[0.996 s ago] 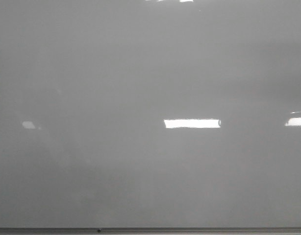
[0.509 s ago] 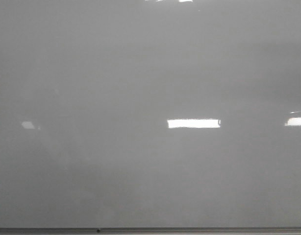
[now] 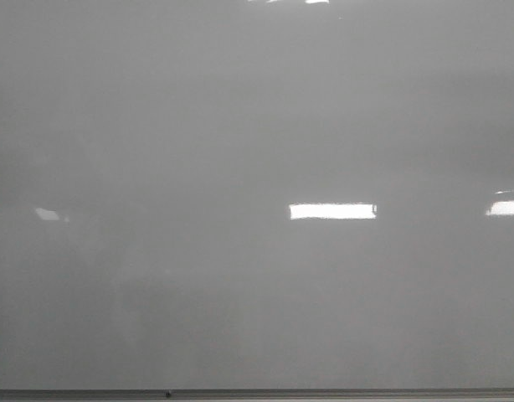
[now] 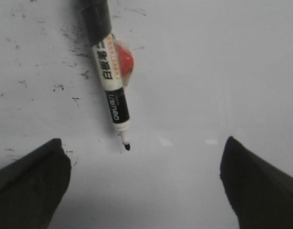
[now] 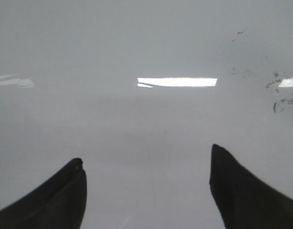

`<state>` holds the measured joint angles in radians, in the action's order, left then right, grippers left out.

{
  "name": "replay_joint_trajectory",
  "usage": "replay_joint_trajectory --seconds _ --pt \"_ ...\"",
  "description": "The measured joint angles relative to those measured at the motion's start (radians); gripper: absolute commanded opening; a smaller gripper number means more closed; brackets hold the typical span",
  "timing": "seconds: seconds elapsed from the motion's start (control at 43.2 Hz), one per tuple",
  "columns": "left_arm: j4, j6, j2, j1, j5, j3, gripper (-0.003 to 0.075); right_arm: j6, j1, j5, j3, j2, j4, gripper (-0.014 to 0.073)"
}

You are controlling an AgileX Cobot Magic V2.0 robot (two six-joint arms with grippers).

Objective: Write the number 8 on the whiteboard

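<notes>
- Since the earlier front pictures almost nothing has shifted: the long bright reflection right of centre has lost a little of its left end, and a faint shadow low on the left has changed shape; no arm has entered that view.
- The whiteboard (image 3: pixel 240 126) fills the whole front frame, glossy grey and blank, with its thin metal edge (image 3: pixel 324 393) running along the bottom.
- No number 8 shows in any view, so by my reading the writing has not begun and the whole figure is left to draw.
- In the left wrist view the left gripper (image 4: pixel 144 183) stands wide, its two dark fingers in the lower corners with bare board between them, holding nothing.
- The right gripper (image 5: pixel 146 191) is likewise spread wide and empty, over plain board in the lower half of its frame.
- A marker (image 4: pixel 110 81) lies uncapped in the upper left of the left wrist frame, tip (image 4: pixel 127 147) pointing down toward the centre, well clear of both fingers; a red blob (image 4: pixel 125 59) sits just beside its barrel.
- I judge the pick-up is the step in hand: the marker must be grasped before any stroke.
- Room looks generous: open surface around the marker, only old ink specks (image 4: pixel 65 88) nearby, and scuffs (image 5: pixel 282 102) at the right of the right wrist frame.
</notes>
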<state>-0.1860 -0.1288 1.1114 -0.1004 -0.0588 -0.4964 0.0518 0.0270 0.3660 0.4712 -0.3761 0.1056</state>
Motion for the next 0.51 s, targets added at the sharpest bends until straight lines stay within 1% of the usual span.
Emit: replay_joint_trajectory --seconds 0.232,0.347,0.509 --pt "-0.025 0.002 0.22 0.018 0.167 -0.059 0.0618 0.0 0.0 0.008 0.0 0.0 0.0 0.0561" --pt "-0.051 0.002 0.287 0.018 0.238 -0.07 0.0618 0.0 0.0 0.01 0.0 0.0 0.0 0.0561" --pt "-0.064 0.002 0.349 0.018 0.297 -0.072 0.0608 0.0 0.0 0.01 0.0 0.0 0.0 0.0561"
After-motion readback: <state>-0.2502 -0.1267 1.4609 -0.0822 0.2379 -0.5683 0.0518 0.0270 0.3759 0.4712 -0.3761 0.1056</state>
